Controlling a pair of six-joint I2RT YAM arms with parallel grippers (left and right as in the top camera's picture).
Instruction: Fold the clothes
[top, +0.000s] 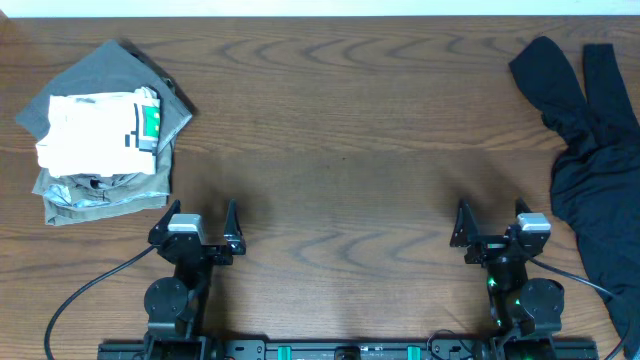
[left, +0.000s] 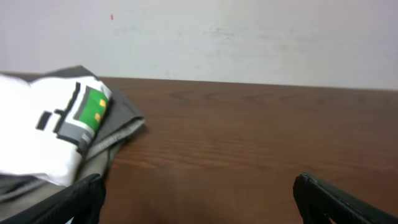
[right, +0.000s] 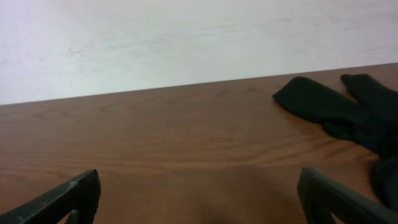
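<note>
A stack of folded clothes (top: 100, 140) sits at the far left: grey garments with a white one with a green and grey print on top. It also shows in the left wrist view (left: 56, 134). An unfolded dark garment (top: 590, 150) lies crumpled along the right edge; part of it shows in the right wrist view (right: 348, 109). My left gripper (top: 198, 222) is open and empty near the front edge, right of the stack. My right gripper (top: 493, 222) is open and empty near the front edge, left of the dark garment.
The brown wooden table (top: 340, 150) lies between the stack and the dark garment. A pale wall (right: 186, 37) rises behind the table's far edge. Black cables run from both grippers outward to the sides and down to the front edge.
</note>
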